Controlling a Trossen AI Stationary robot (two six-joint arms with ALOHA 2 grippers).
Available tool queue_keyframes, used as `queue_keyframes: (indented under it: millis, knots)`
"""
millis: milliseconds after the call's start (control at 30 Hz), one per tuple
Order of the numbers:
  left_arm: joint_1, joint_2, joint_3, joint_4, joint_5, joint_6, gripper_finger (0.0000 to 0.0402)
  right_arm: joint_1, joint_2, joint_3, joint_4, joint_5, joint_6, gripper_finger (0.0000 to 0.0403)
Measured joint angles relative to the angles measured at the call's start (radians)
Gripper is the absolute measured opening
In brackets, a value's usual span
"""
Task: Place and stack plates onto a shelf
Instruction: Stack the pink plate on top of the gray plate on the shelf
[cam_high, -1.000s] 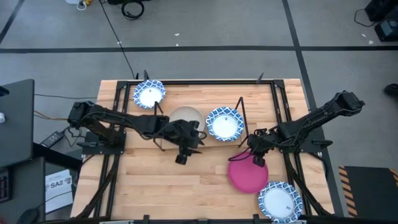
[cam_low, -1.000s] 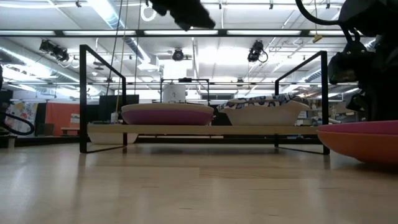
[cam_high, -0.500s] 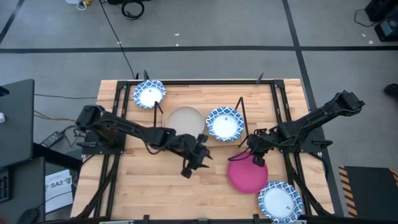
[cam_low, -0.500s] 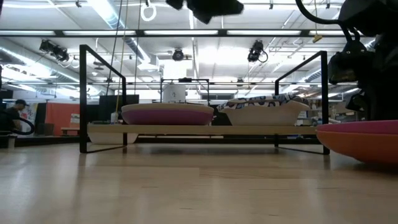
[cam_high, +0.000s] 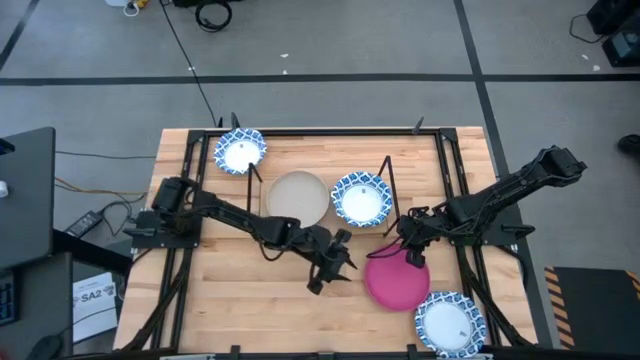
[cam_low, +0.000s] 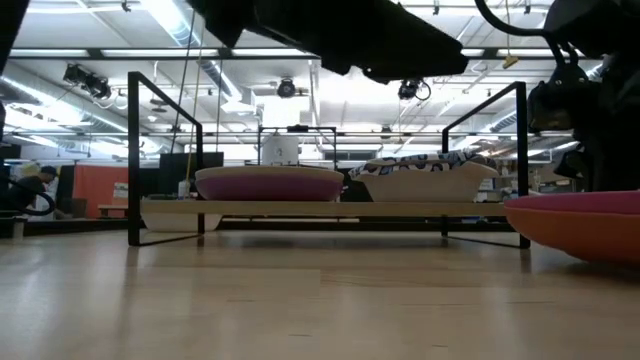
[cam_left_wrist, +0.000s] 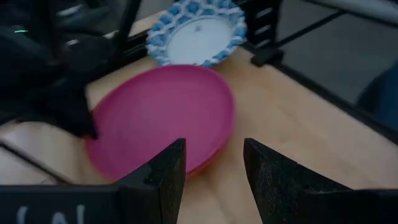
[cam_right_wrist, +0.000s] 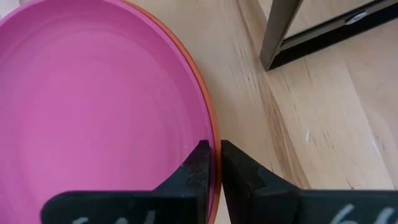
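Observation:
A magenta plate (cam_high: 398, 284) lies on an orange one (cam_low: 575, 232) near the table's right near corner. My right gripper (cam_high: 408, 255) is shut on its far rim. My left gripper (cam_high: 338, 260) hovers open over the table just left of that plate (cam_left_wrist: 158, 115). The shelf (cam_low: 330, 209) carries a beige plate (cam_high: 297, 197) stacked on a purple one (cam_low: 268, 186) and a blue-and-white plate (cam_high: 362, 198) stacked on a beige one. Two more blue-and-white plates lie at the far left (cam_high: 240, 151) and at the near right corner (cam_high: 450, 322). My right gripper pinches the magenta plate's far rim (cam_right_wrist: 211, 134), one finger (cam_right_wrist: 198, 163) inside the plate and the other (cam_right_wrist: 241, 168) outside it, slanting down from the far side. The orange plate's edge (cam_right_wrist: 216, 186) shows right under the rim. The stack looks to sit on the table.
The shelf's black rods (cam_high: 386, 175) stand between the plates on the far half of the table. The table's black frame (cam_high: 455, 180) runs along the right side. Bare wood lies at the near left (cam_high: 240, 300). A person shows far off in the room (cam_low: 30, 185).
My left arm has swung from over the shelf's beige plate toward the table's near right, closing on the magenta plate, and the beige plate now shows whole. The right gripper has kept its hold.

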Motion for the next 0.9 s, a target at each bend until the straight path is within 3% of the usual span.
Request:
queue_keyframes:
  millis: [167,500,900]
  knots:
    - [0.025,0.015,0.000,0.069,0.071,0.002,0.0169,0.000,0.000,0.000,0.003,0.000,0.018,0.0033]
    - [0.044,0.015,0.000,0.096,0.051,0.186,0.0169,0.000,0.000,0.000,0.006,0.000,0.064,0.0033]
    - [0.015,0.027,0.002,0.130,0.044,0.297,0.0169,0.000,0.000,0.000,0.086,0.000,0.197,0.0033]
